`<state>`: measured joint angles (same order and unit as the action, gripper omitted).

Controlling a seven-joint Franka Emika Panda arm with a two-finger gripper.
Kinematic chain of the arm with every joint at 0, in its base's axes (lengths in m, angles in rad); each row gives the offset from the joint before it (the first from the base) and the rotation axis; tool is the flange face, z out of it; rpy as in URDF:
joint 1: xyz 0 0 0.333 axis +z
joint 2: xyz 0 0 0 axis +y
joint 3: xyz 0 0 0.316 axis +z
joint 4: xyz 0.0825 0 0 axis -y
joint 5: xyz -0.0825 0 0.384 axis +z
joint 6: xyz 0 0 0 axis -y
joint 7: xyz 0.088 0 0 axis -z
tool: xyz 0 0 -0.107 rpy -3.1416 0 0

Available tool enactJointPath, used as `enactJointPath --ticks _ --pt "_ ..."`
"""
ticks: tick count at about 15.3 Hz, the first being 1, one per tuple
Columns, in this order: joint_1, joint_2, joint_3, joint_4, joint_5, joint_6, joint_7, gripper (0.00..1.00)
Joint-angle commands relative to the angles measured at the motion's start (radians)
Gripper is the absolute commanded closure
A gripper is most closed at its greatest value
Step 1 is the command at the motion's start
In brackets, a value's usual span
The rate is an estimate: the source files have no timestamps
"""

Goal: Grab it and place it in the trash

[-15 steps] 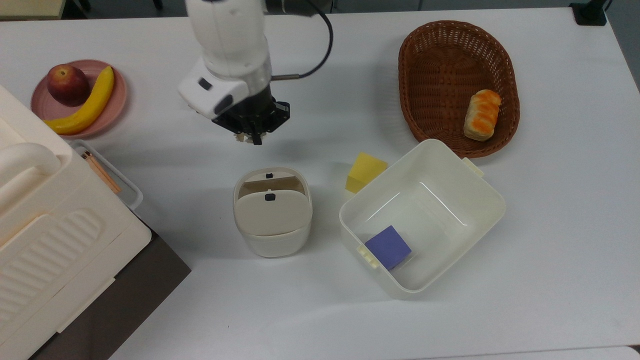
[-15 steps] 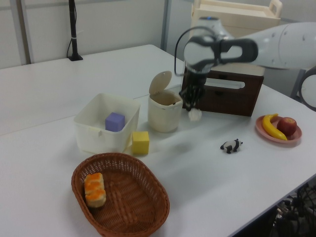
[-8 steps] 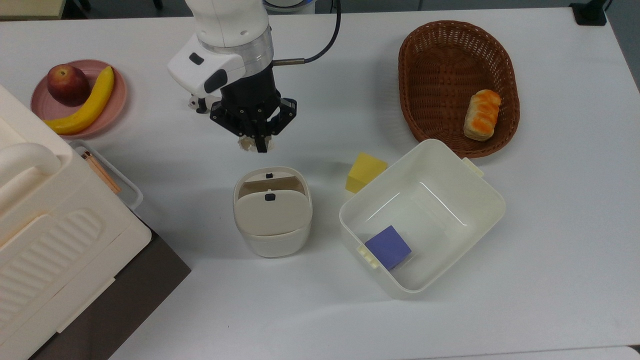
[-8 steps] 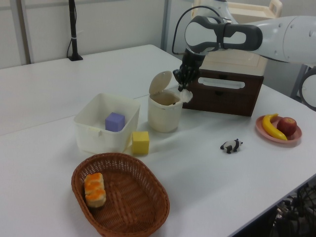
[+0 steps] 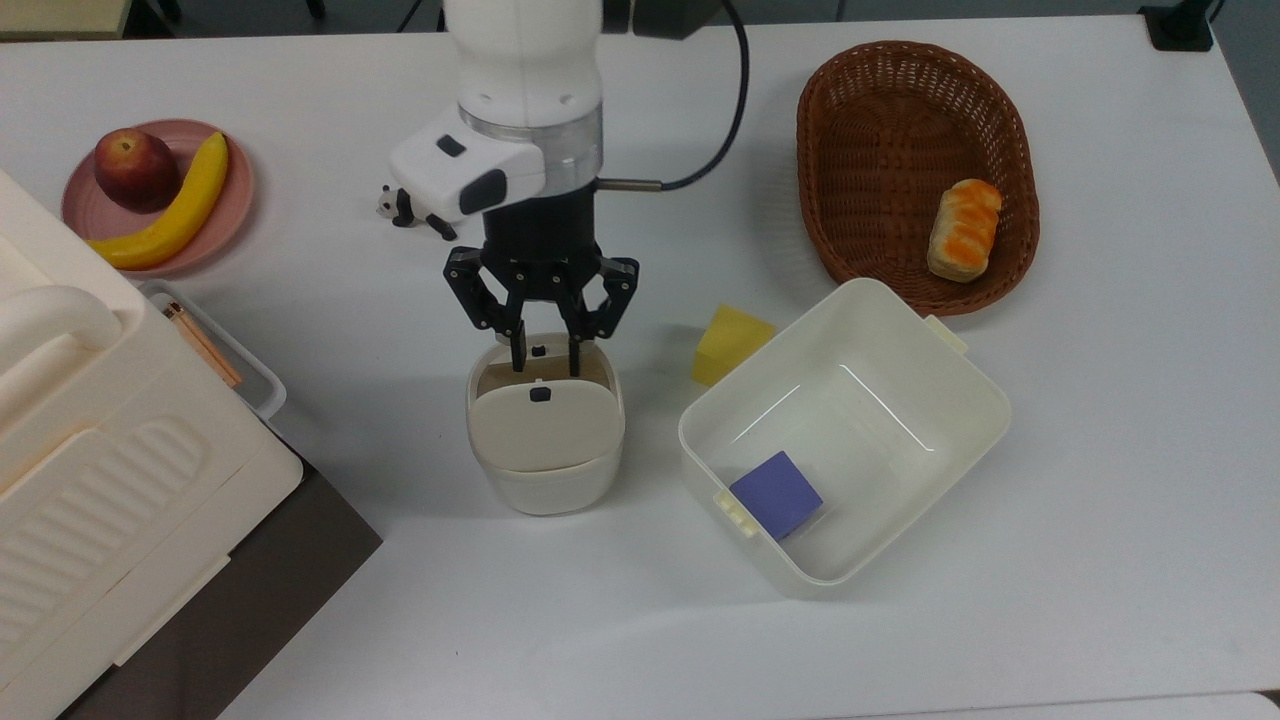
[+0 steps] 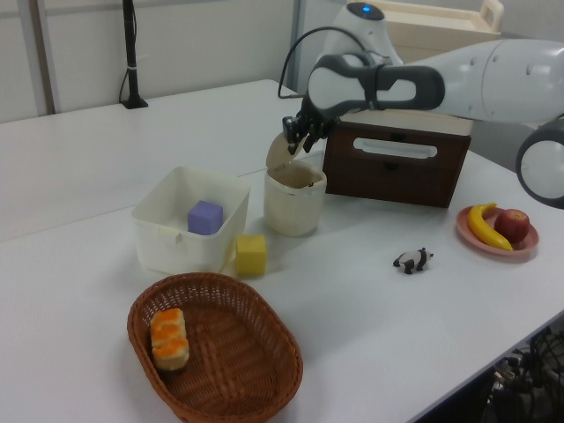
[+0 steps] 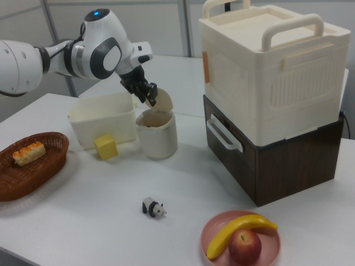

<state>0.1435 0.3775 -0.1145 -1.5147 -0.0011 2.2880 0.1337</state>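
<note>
Gripper (image 5: 541, 358) poised over trash (image 5: 545, 470) opening, at bin's 12 o'clock in top view; jaws spread, empty, likely just dropped paper inside.

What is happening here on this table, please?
A white robot arm holds its gripper over the mouth of a small cream bin with a swing lid. The fingers are spread apart with nothing between them. No paper ball can be seen on the table; the inside of the bin cannot be seen well enough to confirm it is there. Nearby sit a panda figurine, a yellow block and a larger cream tub holding a purple block.
</note>
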Motion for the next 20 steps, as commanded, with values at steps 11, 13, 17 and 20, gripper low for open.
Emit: enactJointPath --ticks 11,13,17,20 --pt "-0.007 -0.175 -0.022 0.015 -0.036 -0.564 -0.098 0.0" --pt "-0.027 -0.187 -0.022 0.015 -0.034 -0.614 -0.112 0.0" --pt "-0.045 -0.183 -0.022 0.013 -0.025 -0.627 -0.098 0.0" --pt "-0.042 -0.183 -0.019 0.002 -0.025 -0.624 -0.086 0.0"
